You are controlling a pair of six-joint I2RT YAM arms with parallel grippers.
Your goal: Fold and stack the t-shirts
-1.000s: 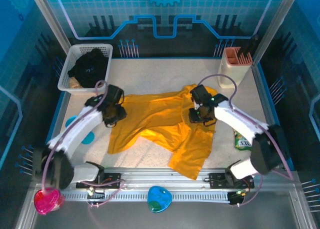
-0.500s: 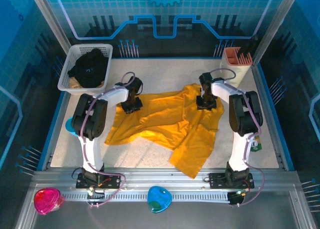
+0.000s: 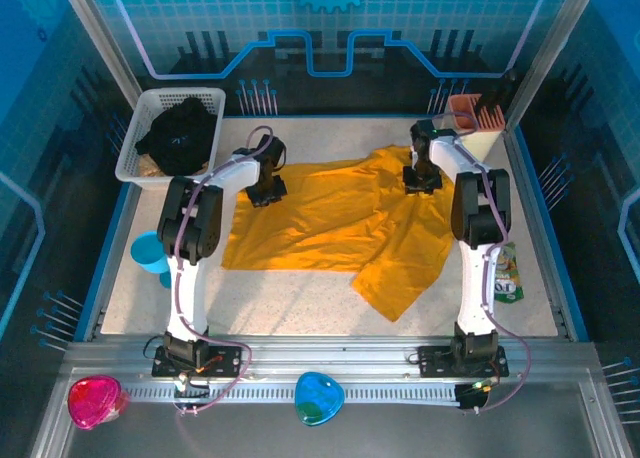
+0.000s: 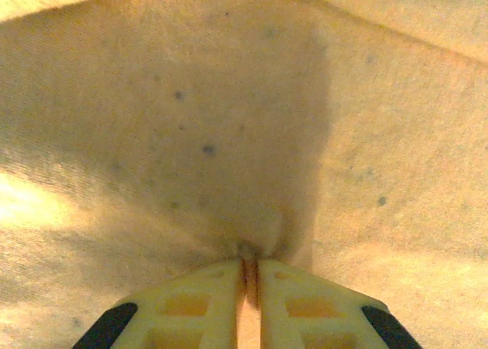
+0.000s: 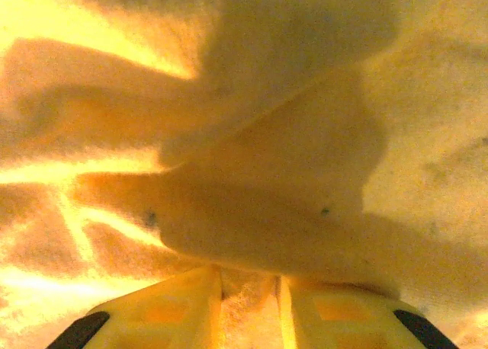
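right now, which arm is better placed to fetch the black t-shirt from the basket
Left, probably. The left gripper pinches the yellow t-shirt close beside the white mesh basket holding the black t-shirt; the right gripper is opening over it at the opposite side.

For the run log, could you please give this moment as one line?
left jaws: shut on yellow shirt | right jaws: opening over it | yellow shirt: spread, unfolded | black shirt: in basket

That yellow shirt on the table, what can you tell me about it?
The yellow t-shirt is plain golden soft cloth, short-sleeved, lying spread but wrinkled across the speckled table, one part trailing toward the near side. The left claw pinches its far edge, cloth bunched in its grip; the right claw is parted over the cloth.
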